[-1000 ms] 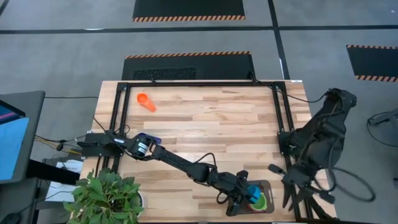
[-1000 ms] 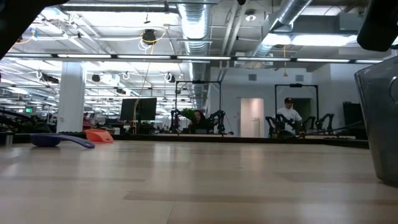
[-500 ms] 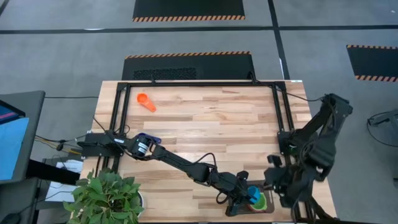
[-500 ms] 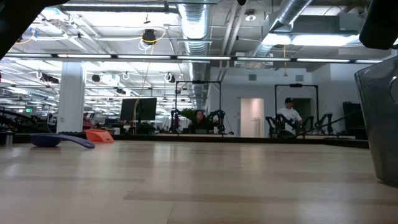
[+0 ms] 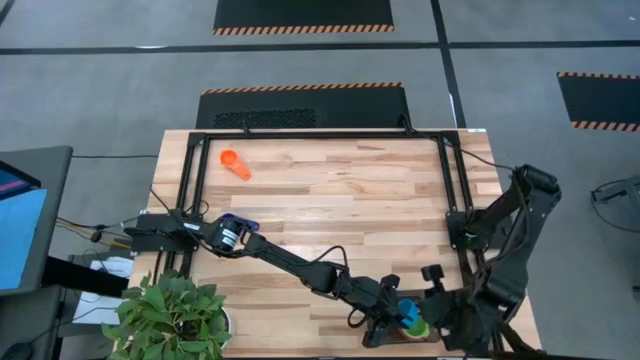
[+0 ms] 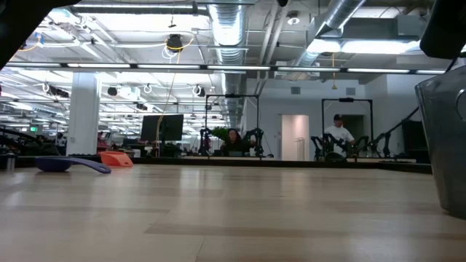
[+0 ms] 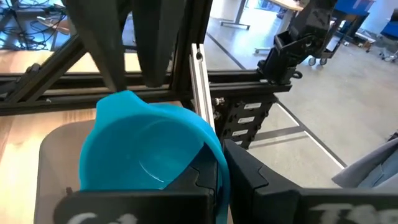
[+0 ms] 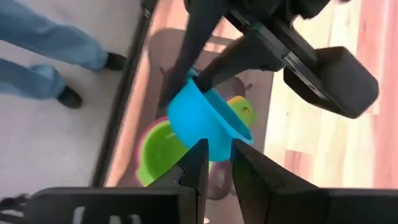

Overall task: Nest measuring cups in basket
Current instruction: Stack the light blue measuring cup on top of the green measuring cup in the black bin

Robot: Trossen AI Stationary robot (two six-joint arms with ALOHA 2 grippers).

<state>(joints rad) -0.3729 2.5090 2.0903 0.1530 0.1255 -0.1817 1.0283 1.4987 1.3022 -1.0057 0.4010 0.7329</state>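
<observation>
Background: grey floor [image 5: 100, 90] with black mats edged in orange-black hazard stripes [image 5: 303, 28] at 12 o'clock; potted plant [image 5: 172, 315] at 7 o'clock. Behind the wooden surface [image 6: 218, 218], an open hall with ceiling ducts [image 6: 226, 25], strip lights and a white door [image 6: 294, 147].

Overhead, table-level, two wrist close-ups

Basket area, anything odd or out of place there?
Nothing spilled or damaged. The left end effector holds a light blue measuring cup tilted above the green cup in the basket, not yet nested. The orange cup lies alone at the table's far left.
</observation>
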